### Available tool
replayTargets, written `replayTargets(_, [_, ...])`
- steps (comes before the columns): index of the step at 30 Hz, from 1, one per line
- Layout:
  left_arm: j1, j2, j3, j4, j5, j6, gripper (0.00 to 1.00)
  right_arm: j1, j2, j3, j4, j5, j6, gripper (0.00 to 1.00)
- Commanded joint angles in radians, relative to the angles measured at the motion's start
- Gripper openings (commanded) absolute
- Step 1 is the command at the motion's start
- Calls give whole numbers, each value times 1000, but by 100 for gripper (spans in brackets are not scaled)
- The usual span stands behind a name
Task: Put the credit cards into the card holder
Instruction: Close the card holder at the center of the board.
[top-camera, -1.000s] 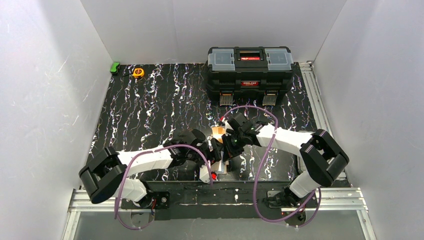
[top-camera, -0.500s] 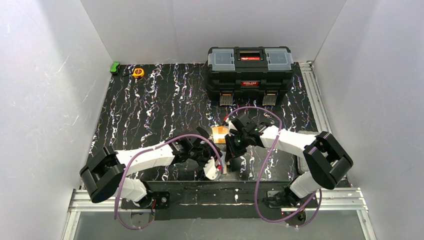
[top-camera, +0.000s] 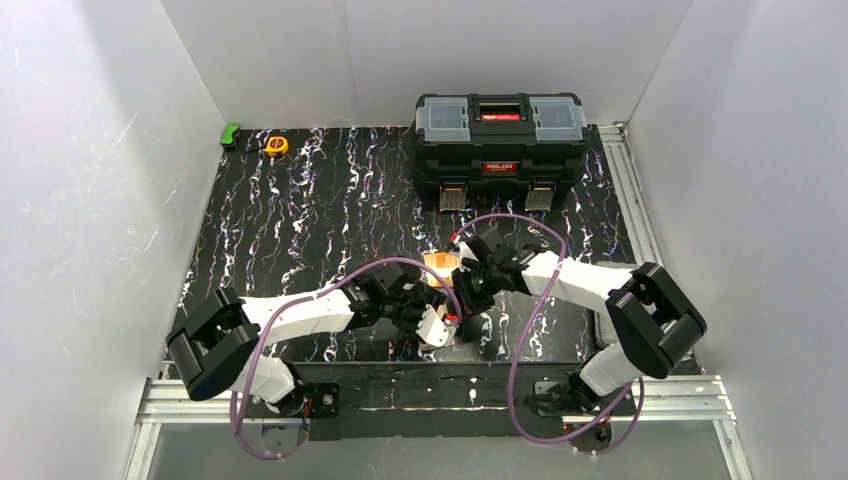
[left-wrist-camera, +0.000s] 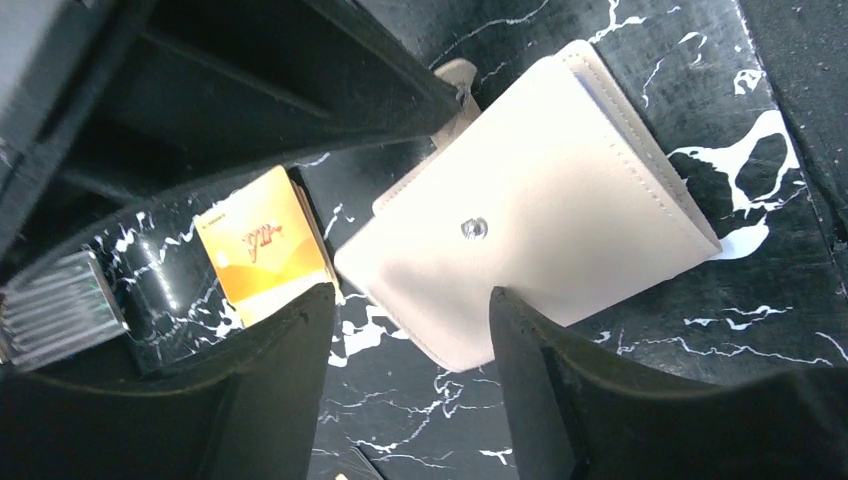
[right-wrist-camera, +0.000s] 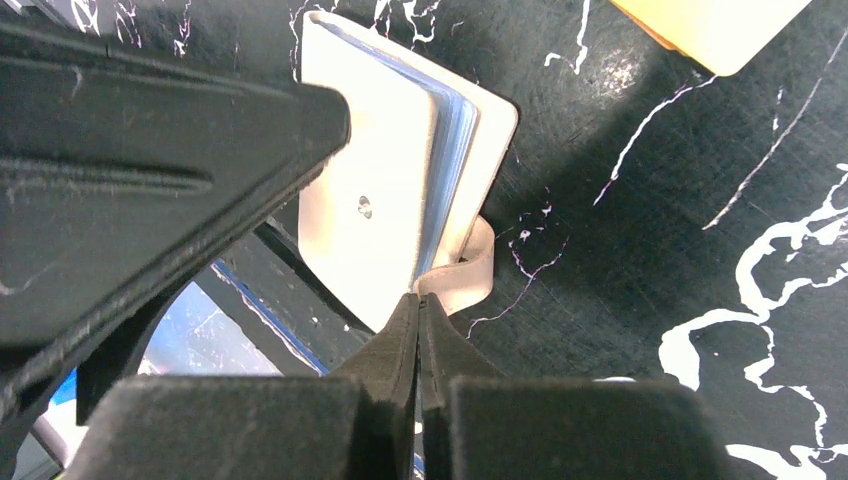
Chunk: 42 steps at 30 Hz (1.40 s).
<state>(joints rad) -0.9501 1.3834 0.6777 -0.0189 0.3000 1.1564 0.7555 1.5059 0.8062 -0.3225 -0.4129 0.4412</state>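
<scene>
The cream card holder lies folded on the black marbled table, snap stud up, and shows pale blue inside at its edge. My left gripper is open and straddles the holder's near corner. Its right finger is against the holder's edge. My right gripper is pinched shut on the holder's snap tab. An orange credit card lies flat just beside the holder, free of both grippers; it also shows in the top view. There both grippers meet and hide the holder.
A big black toolbox stands at the back right. A yellow tape measure and a small green object sit at the back left corner. White walls enclose the table on three sides.
My left gripper has swung right toward the card holder and its jaws have narrowed around the corner. The right gripper shifted slightly and stayed shut.
</scene>
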Motion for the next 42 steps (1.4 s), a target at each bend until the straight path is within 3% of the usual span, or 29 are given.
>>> replayTargets(1, [-11, -7, -36, 35, -46, -53, 61, -8, -5, -10, 20, -33, -5, 1])
replayTargets(5, [-21, 23, -10, 51, -51, -67, 84, -14, 0, -9, 21, -46, -6, 1])
replayTargets(8, [-22, 38, 14, 34, -50, -87, 89, -18, 6, -5, 22, -51, -7, 1])
replayTargets(10, [-21, 41, 37, -12, -35, -116, 88, -20, 8, -1, 19, -54, -9, 1])
replayTargets(16, [-22, 41, 56, -70, -4, -197, 69, -28, 17, 9, 18, -67, -12, 1])
replayTargets(24, [-21, 2, 93, -107, -37, -274, 70, -43, 13, 20, -14, -41, -16, 2])
replayTargets(30, [-21, -10, 109, -139, -20, -324, 69, -52, -14, 26, -44, -6, -11, 15])
replayTargets(38, [-21, 9, 81, -173, -4, -327, 68, -63, -34, 49, -99, 32, -23, 13])
replayTargets(42, [-21, 50, 95, -171, 14, -355, 63, -65, -44, 50, -113, 55, -24, 15])
